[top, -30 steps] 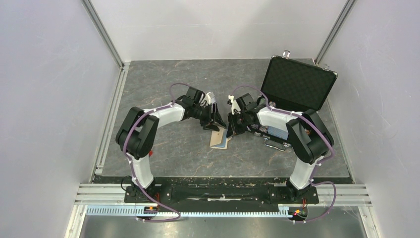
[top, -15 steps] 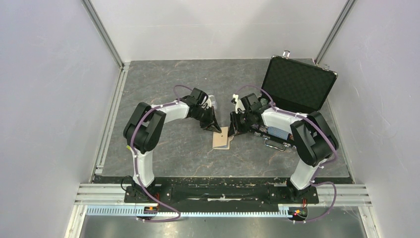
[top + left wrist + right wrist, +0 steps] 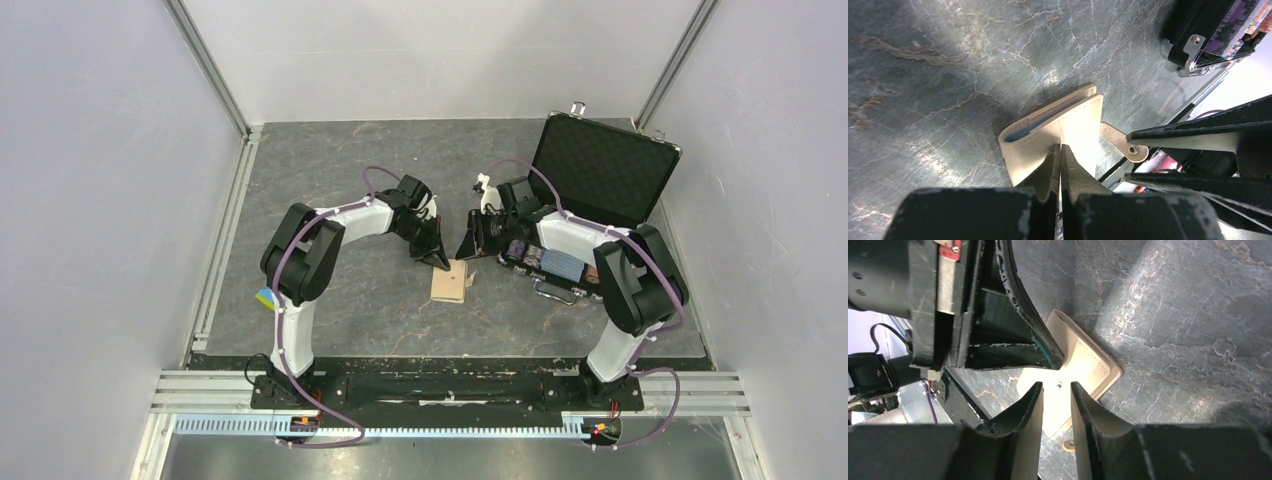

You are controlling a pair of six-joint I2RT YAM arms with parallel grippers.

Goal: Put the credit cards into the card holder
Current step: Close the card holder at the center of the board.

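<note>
The tan card holder (image 3: 450, 283) lies folded on the dark stone table between both grippers. In the left wrist view the card holder (image 3: 1068, 125) shows a sliver of blue lining at its open edge, and its snap tab (image 3: 1120, 142) sticks out loose. My left gripper (image 3: 437, 258) is shut, its tips (image 3: 1060, 146) resting on the top flap. My right gripper (image 3: 468, 250) hovers just above the card holder (image 3: 1088, 370), open, with nothing between its fingers (image 3: 1056, 387). The credit cards are hidden in every view.
An open black case (image 3: 600, 170) stands at the back right, with rows of poker chips (image 3: 545, 262) under the right arm. A small blue and yellow block (image 3: 265, 297) lies by the left arm. Grey walls enclose the table on three sides.
The left gripper has shut and now presses on the card holder. The right gripper has opened and risen a little. The card holder's blue inside no longer shows from above.
</note>
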